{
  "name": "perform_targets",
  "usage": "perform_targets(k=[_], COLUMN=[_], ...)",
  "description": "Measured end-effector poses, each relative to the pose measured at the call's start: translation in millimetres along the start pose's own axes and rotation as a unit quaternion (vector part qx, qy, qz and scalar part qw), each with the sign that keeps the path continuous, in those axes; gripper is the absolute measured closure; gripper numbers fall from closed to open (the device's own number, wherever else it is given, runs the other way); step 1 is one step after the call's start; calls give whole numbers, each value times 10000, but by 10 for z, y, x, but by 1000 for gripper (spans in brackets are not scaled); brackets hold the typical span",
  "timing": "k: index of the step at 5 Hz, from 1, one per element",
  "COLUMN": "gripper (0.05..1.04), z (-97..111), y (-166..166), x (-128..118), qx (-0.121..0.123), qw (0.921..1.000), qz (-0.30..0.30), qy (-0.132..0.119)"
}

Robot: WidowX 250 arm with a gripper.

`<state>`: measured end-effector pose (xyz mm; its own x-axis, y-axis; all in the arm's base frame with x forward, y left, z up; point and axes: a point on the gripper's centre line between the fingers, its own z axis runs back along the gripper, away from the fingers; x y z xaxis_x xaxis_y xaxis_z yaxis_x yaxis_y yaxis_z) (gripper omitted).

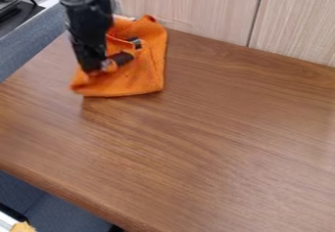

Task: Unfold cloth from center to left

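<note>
The black gripper (118,60) is over the orange cloth (145,73) at the upper left of the table, with the arm coming down from the top edge. Dark parts of the gripper lie against the cloth's left side. The cloth is bunched and raised towards the back near the wall, while its front edge lies fairly flat on the wood. Part of its left side is hidden behind the arm.
The brown wooden table (216,138) extends to the right and front. A pale wood-grain panel wall (196,11) borders its back. At the upper left are a grey-blue side panel (29,42) and a dark stove-like surface. Objects show at the bottom left corner, below the table edge.
</note>
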<state>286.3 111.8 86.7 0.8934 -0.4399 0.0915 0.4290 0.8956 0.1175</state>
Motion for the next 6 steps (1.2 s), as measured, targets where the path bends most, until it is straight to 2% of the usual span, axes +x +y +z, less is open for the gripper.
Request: perform_targets(k=[1,2,3,4,5,6], gripper=[1027,1027,1027,1028,1006,852], z=[118,137,49,-248,-400,-445], y=[234,487,642,663,616,584], x=[-94,-363,-630,-923,-1037,-1057], qx=[-68,-192,-348,-517,-491,-277], qw=[9986,9923,9817,9762,9764,9780], qz=[456,1027,1642,2030,2085,2063], qy=[-249,-670,-900,-570,-284,103])
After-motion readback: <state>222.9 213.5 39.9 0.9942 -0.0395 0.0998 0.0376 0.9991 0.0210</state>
